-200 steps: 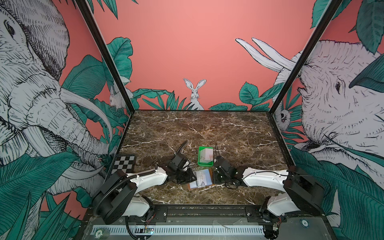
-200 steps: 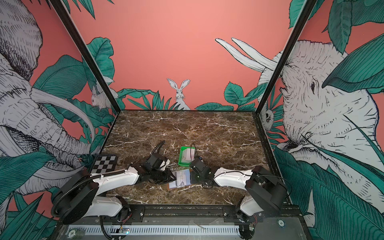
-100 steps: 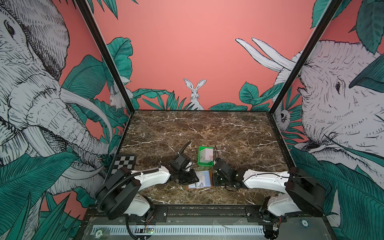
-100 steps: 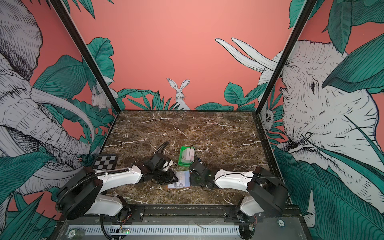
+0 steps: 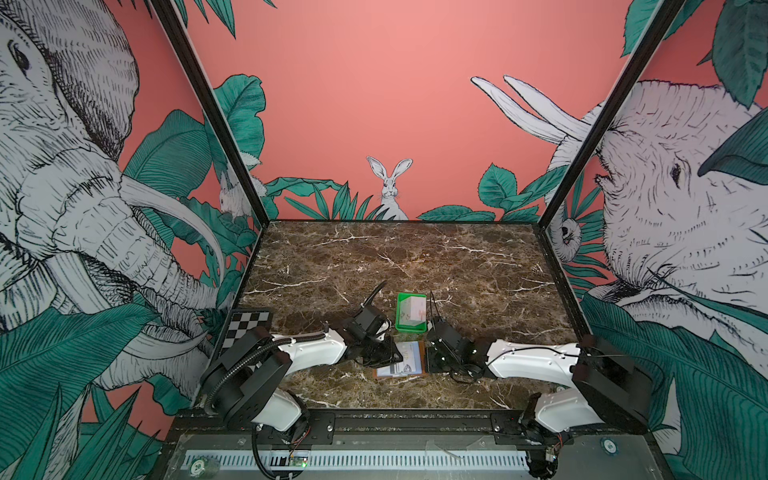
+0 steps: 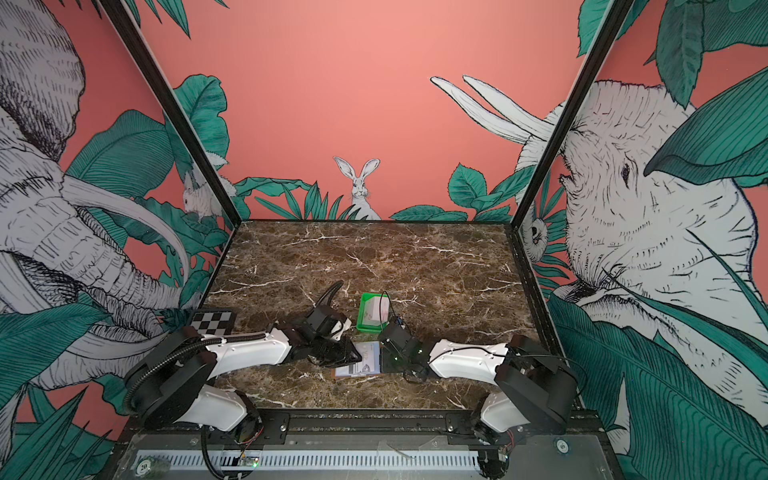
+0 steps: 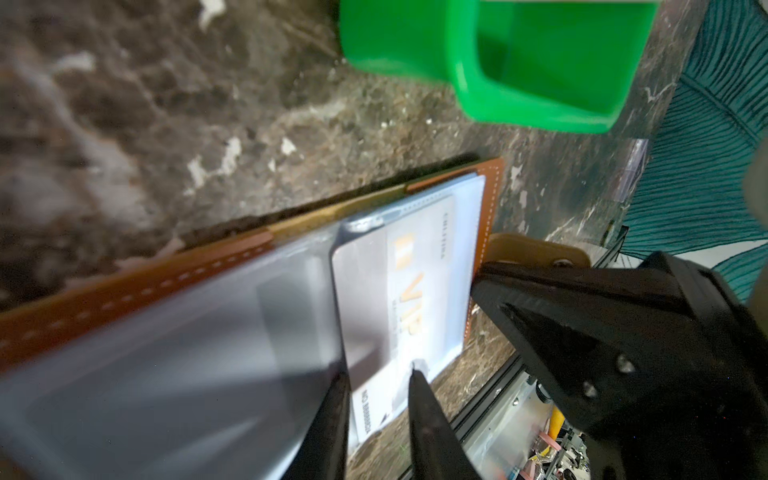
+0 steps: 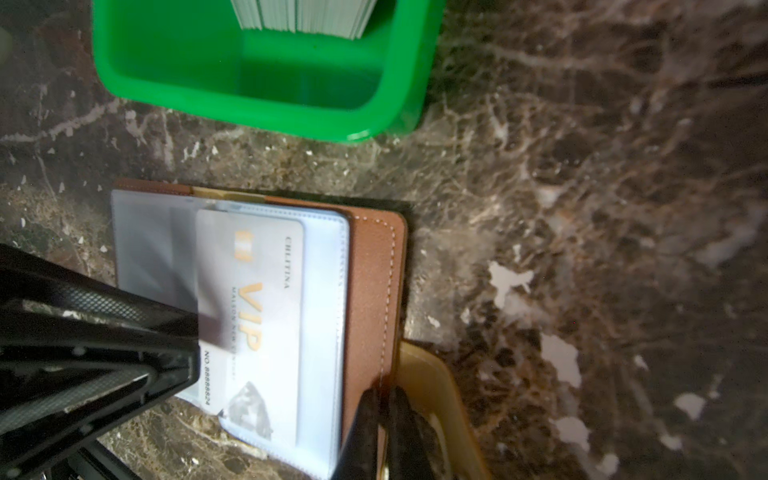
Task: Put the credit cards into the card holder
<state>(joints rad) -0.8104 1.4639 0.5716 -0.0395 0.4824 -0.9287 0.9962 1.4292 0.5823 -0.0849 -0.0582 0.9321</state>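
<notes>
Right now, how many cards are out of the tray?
1 for sure: the VIP card, partway into a sleeve of the holder at the left gripper. A grey-striped shape in the next sleeve may be a second.

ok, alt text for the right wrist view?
An open tan card holder lies on a marble table with a white VIP card over its clear sleeve; the right gripper has its jaws shut on the holder's leather edge. The left gripper covers the card's corner, and a green tray holding a stack of cards stands next to the holder.
</notes>
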